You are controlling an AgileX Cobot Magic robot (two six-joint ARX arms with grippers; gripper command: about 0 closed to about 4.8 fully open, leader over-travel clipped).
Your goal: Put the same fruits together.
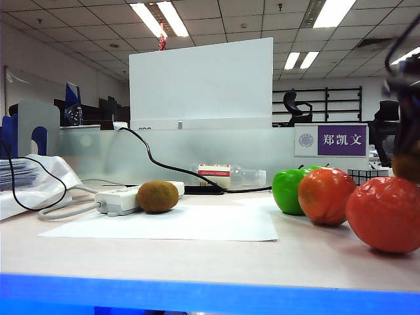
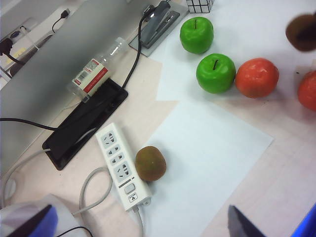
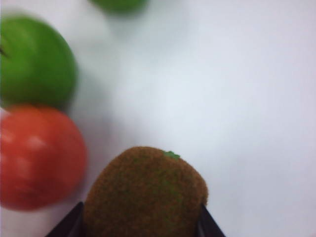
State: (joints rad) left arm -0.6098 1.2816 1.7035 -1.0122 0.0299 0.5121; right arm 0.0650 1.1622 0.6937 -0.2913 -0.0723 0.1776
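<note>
- Fruits spread over a pale desk [image 1: 197, 252], mostly toward the right of the exterior view.
- White paper sheet [image 2: 207, 163] flat on the desk, centre of the left wrist view.
- White power strip [image 2: 121, 165] along the sheet's left edge, cable looping off it.
- Nearest orange [image 1: 384, 213] at far right of the exterior view; second orange [image 1: 326, 195] just left of it, touching a green apple [image 2: 216, 73] in the left wrist view.
- Second green apple [image 2: 196, 34] behind the first, near it but apart.
- Left gripper [image 2: 148, 224]: only two dark finger tips seen at the lower edge of its wrist view, spread wide, nothing between them.
- Right gripper [image 3: 140, 224]: clamped on a brown kiwi [image 3: 145, 195], raised above the oranges at the exterior view's right edge.
- Second kiwi [image 2: 150, 163] resting on the sheet's edge, against the power strip, well apart from the other fruits.
</note>
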